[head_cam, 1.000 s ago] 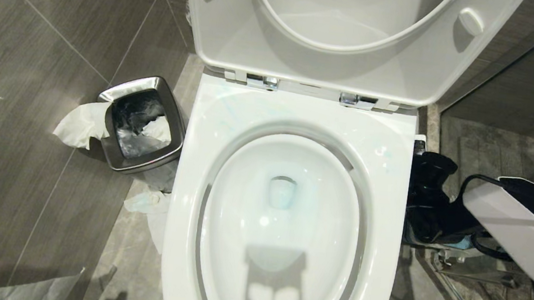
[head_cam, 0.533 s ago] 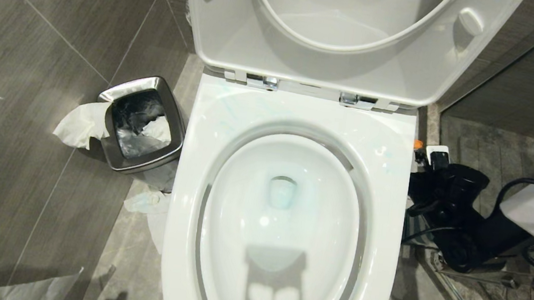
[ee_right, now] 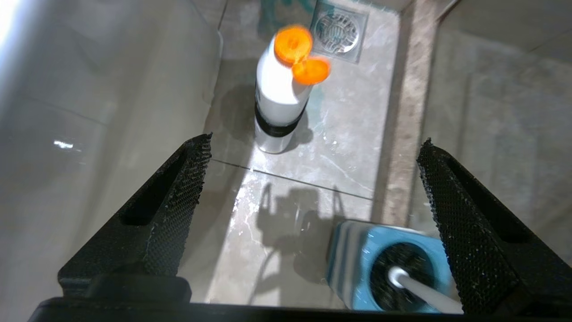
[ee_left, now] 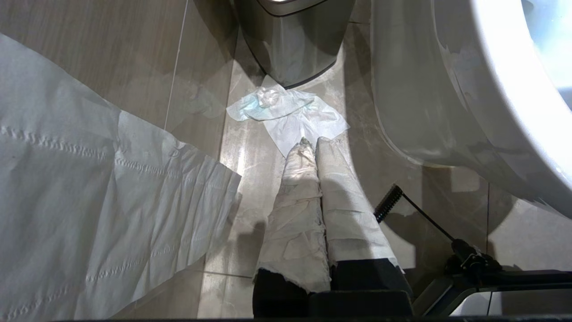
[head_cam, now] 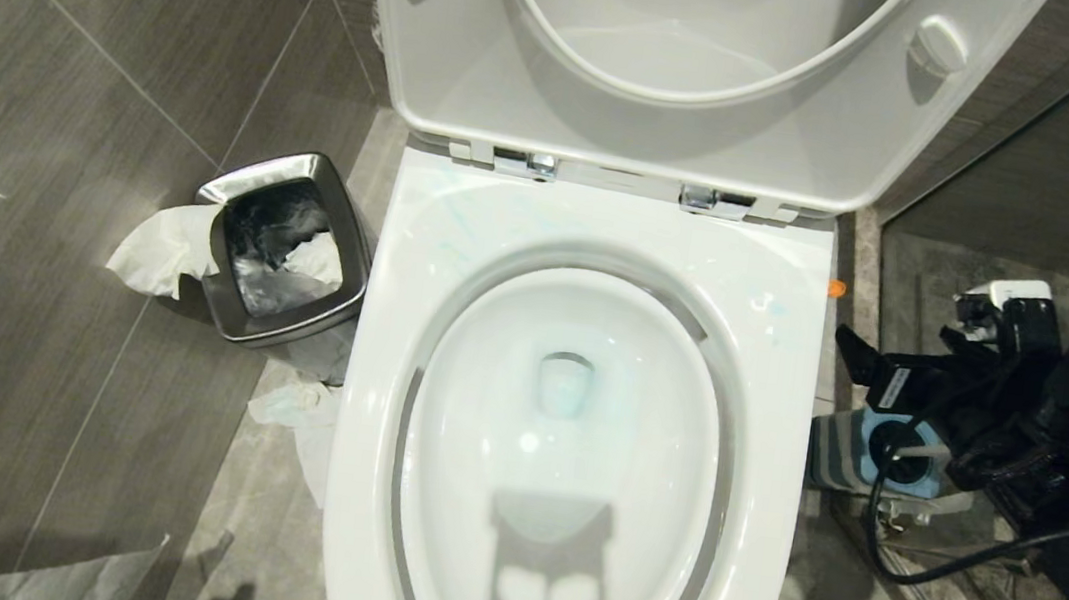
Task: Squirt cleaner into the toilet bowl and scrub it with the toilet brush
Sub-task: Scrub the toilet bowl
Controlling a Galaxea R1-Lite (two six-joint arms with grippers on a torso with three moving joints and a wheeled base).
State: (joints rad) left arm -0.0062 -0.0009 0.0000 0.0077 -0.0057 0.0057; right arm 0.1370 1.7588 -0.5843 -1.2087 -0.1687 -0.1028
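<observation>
While the toilet bowl (head_cam: 568, 445) stands with its seat and lid raised, the right gripper (ee_right: 313, 188) hangs over the floor on the bowl's right side, jaws spread wide with nothing between them. Beside the bowl on that same side, the toilet brush (ee_right: 424, 290) sits in its blue holder (ee_right: 357, 264), black bristle head down inside, white handle sticking up close to one of the gripper's fingers (ee_right: 464, 223) without touching it. Farther along the bowl's wall stands a white bottle (ee_right: 279, 103) with an orange cap, upright on the tiles, near a floor drain (ee_right: 340, 30). The left gripper (ee_left: 310, 145) is parked low on the bowl's left side, jaws pressed together, pointing toward a crumpled tissue (ee_left: 286, 114) and a steel bin (head_cam: 284, 246).
</observation>
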